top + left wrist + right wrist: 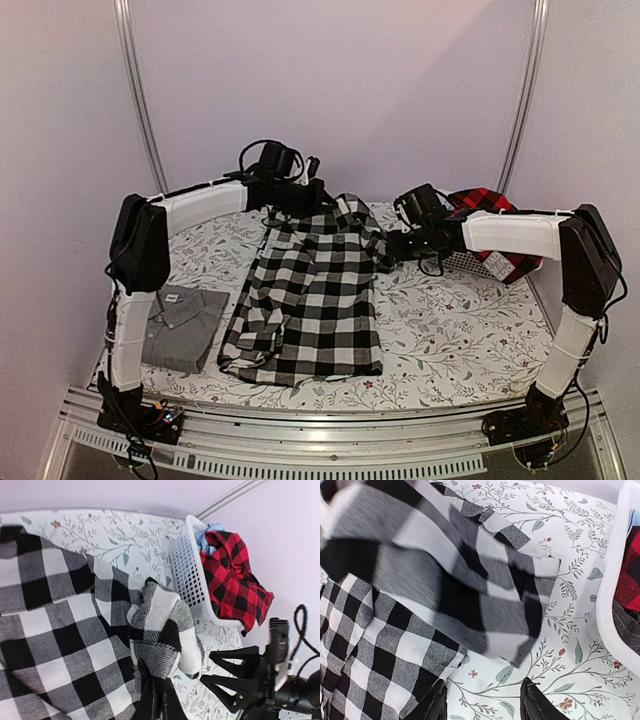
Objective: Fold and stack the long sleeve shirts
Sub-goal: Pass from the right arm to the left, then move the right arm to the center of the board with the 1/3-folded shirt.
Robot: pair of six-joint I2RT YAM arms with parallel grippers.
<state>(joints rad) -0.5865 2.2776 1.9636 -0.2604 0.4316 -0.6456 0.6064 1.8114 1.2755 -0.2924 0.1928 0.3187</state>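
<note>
The black-and-white check shirt (310, 300) lies lengthwise in the middle of the table, its far end lifted. My left gripper (325, 203) is shut on a bunched fold of that far end, which the left wrist view shows pinched between the fingers (156, 687). My right gripper (387, 250) is open and empty just right of the shirt's edge, over the table (484, 685), with a blurred hanging part of the shirt (445, 570) above it. The grey shirt (185, 325) lies folded at the left. The red-and-black check shirt (495, 225) lies in the basket (187, 570).
The white plastic basket (612, 580) stands at the back right, close to my right gripper (206, 667), with a bit of blue cloth (205, 532) inside. The table has a floral cover (450, 330). Metal frame posts (140, 90) rise behind it.
</note>
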